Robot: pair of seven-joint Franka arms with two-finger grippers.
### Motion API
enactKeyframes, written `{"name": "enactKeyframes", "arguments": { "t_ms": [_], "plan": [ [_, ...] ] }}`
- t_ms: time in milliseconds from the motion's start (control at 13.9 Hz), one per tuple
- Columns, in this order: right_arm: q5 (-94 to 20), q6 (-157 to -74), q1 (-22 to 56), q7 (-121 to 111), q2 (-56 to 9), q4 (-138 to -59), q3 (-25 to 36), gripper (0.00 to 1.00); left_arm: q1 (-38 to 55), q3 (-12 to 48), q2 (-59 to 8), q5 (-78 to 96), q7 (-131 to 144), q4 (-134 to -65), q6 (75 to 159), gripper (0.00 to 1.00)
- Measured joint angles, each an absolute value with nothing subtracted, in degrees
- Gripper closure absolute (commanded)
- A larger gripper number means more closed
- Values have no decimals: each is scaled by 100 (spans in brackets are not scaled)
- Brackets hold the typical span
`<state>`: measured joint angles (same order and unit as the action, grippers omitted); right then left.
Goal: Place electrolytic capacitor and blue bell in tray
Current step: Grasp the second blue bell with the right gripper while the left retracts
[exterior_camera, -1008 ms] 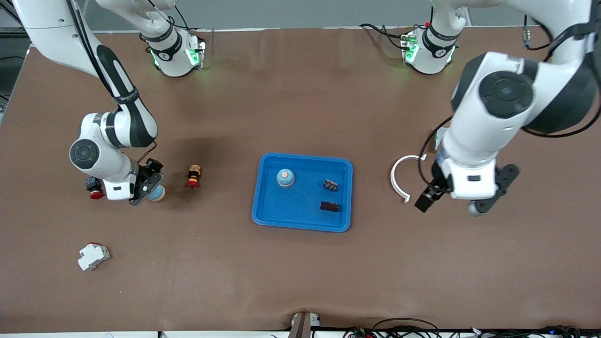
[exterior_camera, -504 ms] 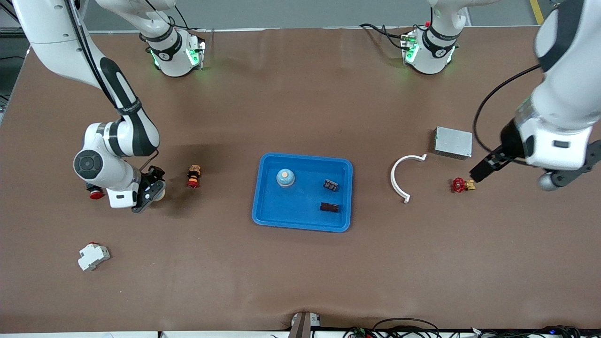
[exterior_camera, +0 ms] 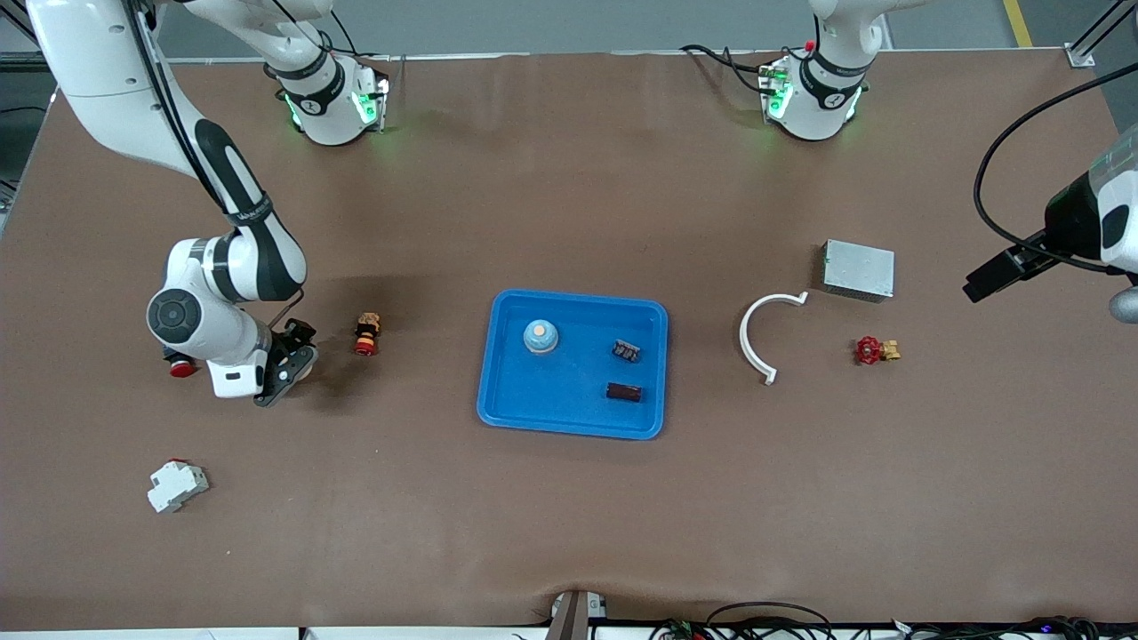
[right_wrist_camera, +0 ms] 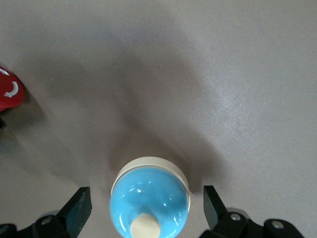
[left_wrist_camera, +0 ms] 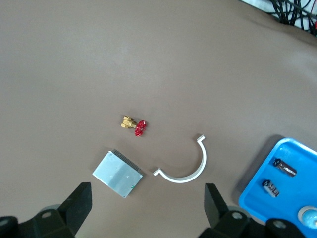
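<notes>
My right gripper (right_wrist_camera: 143,218) straddles the blue bell (right_wrist_camera: 148,198) at the front view's left — fingers wide, gripping nothing — and off-centre closing could skid it, while my left gripper (left_wrist_camera: 146,208) moves up and away, open, the tray (exterior_camera: 653,418) centre-frame.

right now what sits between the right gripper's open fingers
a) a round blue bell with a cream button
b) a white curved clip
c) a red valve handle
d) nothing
a: the right wrist view shows the round blue bell on the table between the open right gripper fingers, not yet clamped.
</notes>
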<state>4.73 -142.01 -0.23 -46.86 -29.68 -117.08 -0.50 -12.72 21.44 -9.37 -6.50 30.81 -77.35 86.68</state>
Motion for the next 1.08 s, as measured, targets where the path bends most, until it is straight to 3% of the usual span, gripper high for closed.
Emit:
{"name": "enactKeyframes", "arguments": {
  "t_ms": [216, 504, 576, 720, 1080],
  "plan": [
    [473, -14275, -25, -4700, -3005, -11707, -48, 0, -829, 1657, -743, -632, 2638, -7770, 8490, 0],
    [473, -14277, -26, -4725, -3010, -11706, -46, 74, 350, 296, -406, -536, 1761, -7919, 8238, 0],
    [473, -14277, -27, -4741, -3009, -11704, -45, 84, 553, 5, -342, -443, 1518, -7957, 8190, 0],
    [473, -14276, -27, -4807, -3009, -11691, -43, 86, 752, -330, -235, -328, 1145, -8065, 8126, 0],
    [456, -14002, -26, -4830, -2998, -11647, -50, 87, 778, -378, 32, -298, 873, -8367, 8134, 0]
  ]
}}
